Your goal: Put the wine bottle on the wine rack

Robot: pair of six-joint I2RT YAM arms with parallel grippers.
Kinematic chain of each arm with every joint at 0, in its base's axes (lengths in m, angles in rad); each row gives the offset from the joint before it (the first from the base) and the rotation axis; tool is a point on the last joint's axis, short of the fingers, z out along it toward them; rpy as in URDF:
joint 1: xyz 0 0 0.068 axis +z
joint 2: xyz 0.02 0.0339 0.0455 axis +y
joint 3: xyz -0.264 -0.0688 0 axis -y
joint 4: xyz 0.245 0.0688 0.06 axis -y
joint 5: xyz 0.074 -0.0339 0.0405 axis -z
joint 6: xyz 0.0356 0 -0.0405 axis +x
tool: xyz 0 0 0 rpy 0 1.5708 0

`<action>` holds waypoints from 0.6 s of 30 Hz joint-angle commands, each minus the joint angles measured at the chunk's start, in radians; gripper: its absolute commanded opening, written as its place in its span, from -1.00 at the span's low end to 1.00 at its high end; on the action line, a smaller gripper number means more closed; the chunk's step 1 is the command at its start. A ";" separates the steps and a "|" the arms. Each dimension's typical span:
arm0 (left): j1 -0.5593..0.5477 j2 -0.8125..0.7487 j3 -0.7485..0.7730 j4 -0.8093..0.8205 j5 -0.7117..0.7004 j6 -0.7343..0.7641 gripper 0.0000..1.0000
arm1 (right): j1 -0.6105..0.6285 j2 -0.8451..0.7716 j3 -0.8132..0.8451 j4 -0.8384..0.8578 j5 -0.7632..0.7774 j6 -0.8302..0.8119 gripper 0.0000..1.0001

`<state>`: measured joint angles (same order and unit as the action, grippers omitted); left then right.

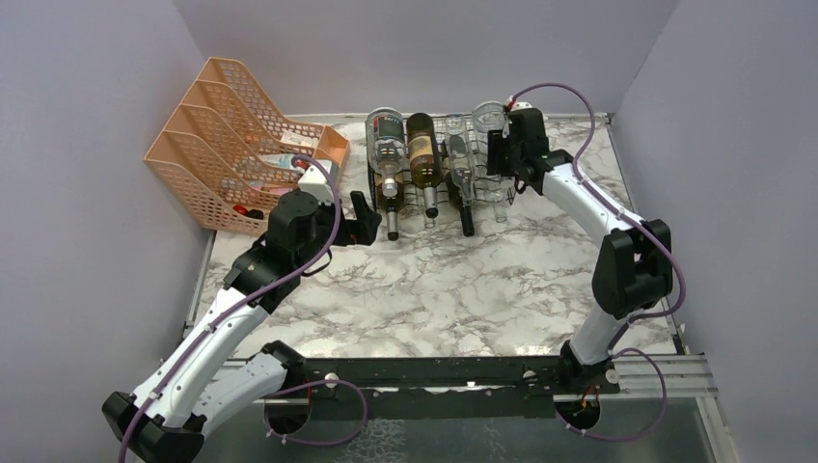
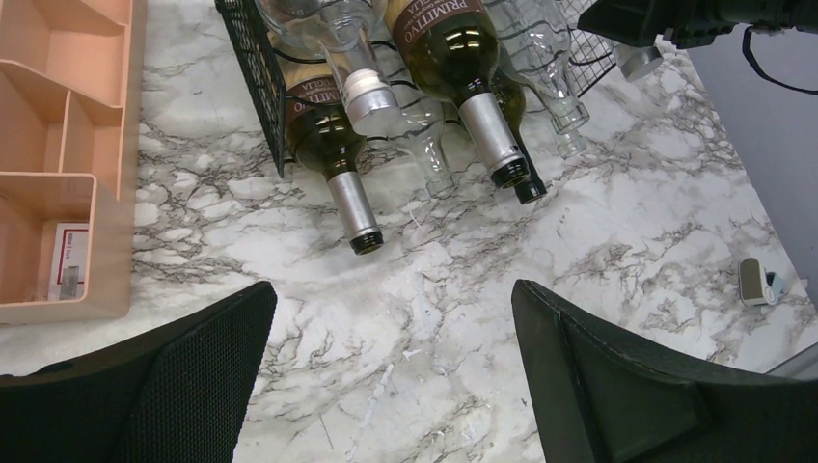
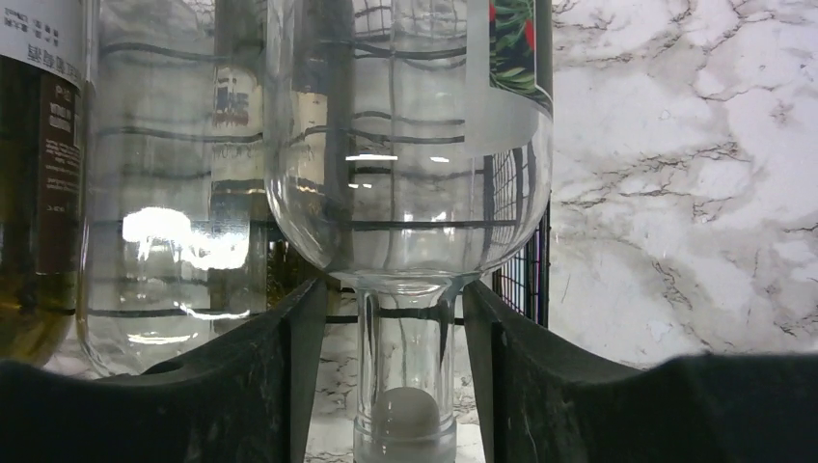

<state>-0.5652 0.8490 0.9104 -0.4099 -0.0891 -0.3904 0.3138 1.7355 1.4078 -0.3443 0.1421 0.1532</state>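
The black wire wine rack (image 1: 439,193) stands at the back of the marble table and holds several bottles lying with their necks toward me. A clear glass wine bottle (image 1: 490,123) lies in the upper tier at the rack's right end. In the right wrist view its body (image 3: 405,193) fills the upper middle of the frame. My right gripper (image 3: 394,299) is open, and its jaws stand on either side of the bottle's neck (image 3: 405,367) with small gaps. In the top view the right gripper (image 1: 499,159) hides that neck. My left gripper (image 1: 365,220) is open and empty above the table (image 2: 391,318), in front of the rack's left end (image 2: 253,68).
A peach-orange mesh file organiser (image 1: 222,125) stands left of the rack, close to my left arm. It also shows in the left wrist view (image 2: 68,145). Dark bottles (image 2: 463,39) stick out of the rack's front. A small grey object (image 2: 755,282) lies by the table's right edge. Walls enclose three sides.
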 commanded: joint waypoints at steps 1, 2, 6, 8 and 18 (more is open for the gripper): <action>-0.002 -0.015 0.013 -0.003 0.026 0.014 0.97 | -0.005 -0.031 0.045 0.095 0.022 -0.016 0.17; -0.002 -0.016 0.013 -0.004 0.024 0.014 0.97 | -0.004 -0.037 0.046 0.093 0.021 -0.013 0.20; -0.002 -0.023 0.014 -0.004 0.003 0.002 0.97 | -0.004 -0.085 0.038 0.077 0.013 0.009 0.34; -0.002 -0.030 0.013 -0.005 -0.014 -0.008 0.97 | -0.004 -0.120 0.029 0.067 0.003 0.018 0.39; -0.002 -0.060 0.033 -0.021 0.002 0.042 0.98 | -0.004 -0.390 -0.140 -0.174 -0.031 0.139 0.42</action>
<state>-0.5652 0.8211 0.9104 -0.4187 -0.0948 -0.3832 0.3138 1.4563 1.3712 -0.3893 0.1402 0.2127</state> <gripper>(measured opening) 0.986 0.708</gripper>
